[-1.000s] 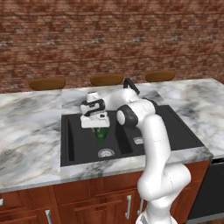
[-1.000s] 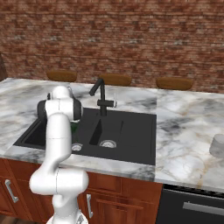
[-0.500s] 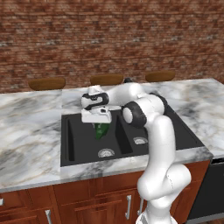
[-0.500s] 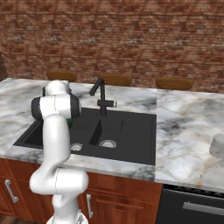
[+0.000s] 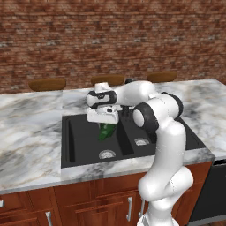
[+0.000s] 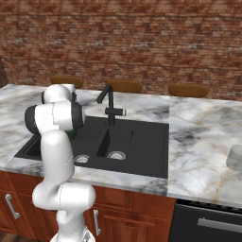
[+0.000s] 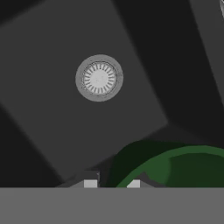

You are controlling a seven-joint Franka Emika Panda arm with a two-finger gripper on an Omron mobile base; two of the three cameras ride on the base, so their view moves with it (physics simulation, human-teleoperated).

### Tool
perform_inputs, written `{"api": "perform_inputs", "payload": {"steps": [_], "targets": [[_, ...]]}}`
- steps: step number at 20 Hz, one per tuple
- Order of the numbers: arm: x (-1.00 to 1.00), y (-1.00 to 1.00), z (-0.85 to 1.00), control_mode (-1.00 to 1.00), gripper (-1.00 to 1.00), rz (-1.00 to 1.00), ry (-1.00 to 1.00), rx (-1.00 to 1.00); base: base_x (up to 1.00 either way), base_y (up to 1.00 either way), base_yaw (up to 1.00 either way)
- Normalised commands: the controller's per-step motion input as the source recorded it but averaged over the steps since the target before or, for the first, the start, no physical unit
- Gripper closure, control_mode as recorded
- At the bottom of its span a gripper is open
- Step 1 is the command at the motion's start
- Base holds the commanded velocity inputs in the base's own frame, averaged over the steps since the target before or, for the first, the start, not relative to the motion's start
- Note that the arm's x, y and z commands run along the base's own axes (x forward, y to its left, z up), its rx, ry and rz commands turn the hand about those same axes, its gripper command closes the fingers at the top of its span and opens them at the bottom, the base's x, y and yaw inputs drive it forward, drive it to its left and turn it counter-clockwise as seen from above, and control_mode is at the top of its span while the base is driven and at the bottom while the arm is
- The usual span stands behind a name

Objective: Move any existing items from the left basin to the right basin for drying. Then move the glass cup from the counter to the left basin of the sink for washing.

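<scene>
Black sink (image 5: 70, 141) below me: over the last second I've lifted and swung toward the divider, so the carry to the right basin (image 5: 145, 132) has begun. My gripper (image 5: 106, 125) pinches the green item (image 5: 105, 131); glossy, dark, tapered, it hangs just beneath my fingertips.
</scene>
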Motion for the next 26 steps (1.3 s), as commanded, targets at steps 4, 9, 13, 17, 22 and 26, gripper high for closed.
{"api": "perform_inputs", "payload": {"steps": [4, 9, 13, 17, 22, 26], "targets": [[-0.42, -0.35, 0.31, -1.00, 1.00, -0.08, 0.00, 0.00, 0.00, 0.00, 0.00], [-0.35, -0.29, 0.32, -1.00, 1.00, -0.06, 0.00, 0.00, 0.00, 0.00, 0.00], [-0.31, -0.33, 0.34, -1.00, 1.00, -0.05, 0.00, -0.01, 0.00, 0.00, 0.00], [-0.30, -0.32, 0.28, -1.00, 1.00, -0.04, 0.00, -0.02, 0.00, 0.00, 0.00], [-0.29, -0.33, 0.20, -1.00, 1.00, -0.04, 0.00, -0.01, 0.00, 0.00, 0.00], [-0.24, -0.40, 0.16, -1.00, 1.00, -0.03, 0.00, 0.00, 0.00, 0.00, 0.00]]}}
